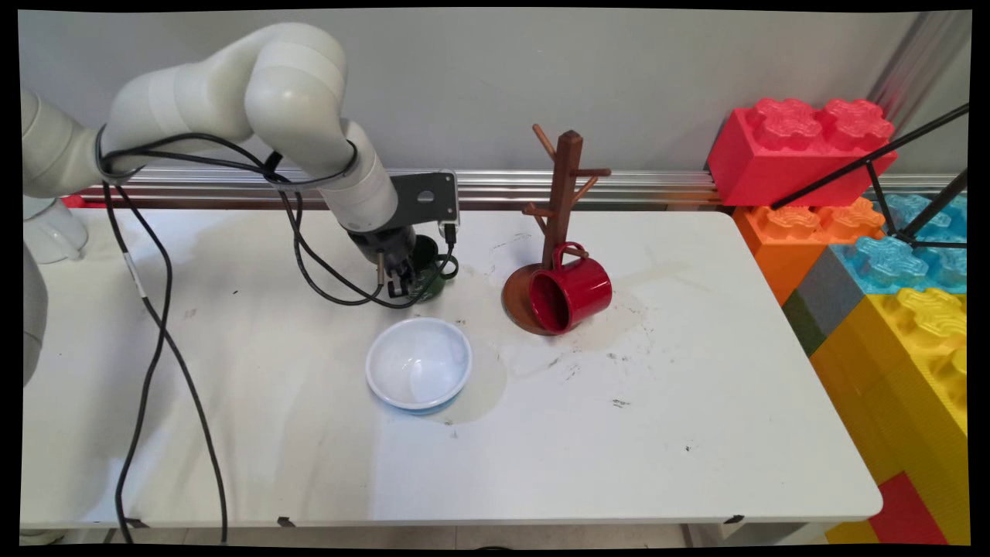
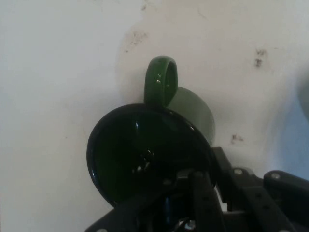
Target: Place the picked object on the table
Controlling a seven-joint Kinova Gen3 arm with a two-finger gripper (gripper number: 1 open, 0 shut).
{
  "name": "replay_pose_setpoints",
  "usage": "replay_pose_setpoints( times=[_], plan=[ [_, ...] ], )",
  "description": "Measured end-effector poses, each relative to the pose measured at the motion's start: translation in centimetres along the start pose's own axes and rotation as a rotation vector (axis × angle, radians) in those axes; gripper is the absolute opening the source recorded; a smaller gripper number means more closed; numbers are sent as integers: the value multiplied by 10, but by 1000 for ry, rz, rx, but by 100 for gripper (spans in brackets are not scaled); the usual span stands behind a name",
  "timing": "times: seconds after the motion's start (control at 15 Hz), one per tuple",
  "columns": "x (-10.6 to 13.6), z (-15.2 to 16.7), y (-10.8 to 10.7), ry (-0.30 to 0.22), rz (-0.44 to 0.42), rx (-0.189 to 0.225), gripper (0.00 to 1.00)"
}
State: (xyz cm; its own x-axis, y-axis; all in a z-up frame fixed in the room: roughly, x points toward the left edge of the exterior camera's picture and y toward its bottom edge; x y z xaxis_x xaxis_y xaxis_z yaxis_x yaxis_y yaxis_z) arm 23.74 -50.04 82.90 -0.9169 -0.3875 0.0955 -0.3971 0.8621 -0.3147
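While the black gripper (image 1: 404,285) reached down at a green mug (image 2: 149,154), one finger seemed inside the rim, though whether it had closed could not be told. The mug sat left of a brown mug tree (image 1: 558,224). A red mug (image 1: 571,294) hung by its handle from a branch of the tree; a white bowl (image 1: 418,363) sat nearer the front, left of the tree.
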Motion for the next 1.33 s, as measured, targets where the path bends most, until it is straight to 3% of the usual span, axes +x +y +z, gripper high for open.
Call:
replay_pose_setpoints(
  times=[0.93,1.27,1.33],
  plan=[
    [7,15,3,-3,-26,-12,0],
    [11,10,3,24,-39,-32,0],
    [12,7,3,34,-39,-35,100]
  ],
)
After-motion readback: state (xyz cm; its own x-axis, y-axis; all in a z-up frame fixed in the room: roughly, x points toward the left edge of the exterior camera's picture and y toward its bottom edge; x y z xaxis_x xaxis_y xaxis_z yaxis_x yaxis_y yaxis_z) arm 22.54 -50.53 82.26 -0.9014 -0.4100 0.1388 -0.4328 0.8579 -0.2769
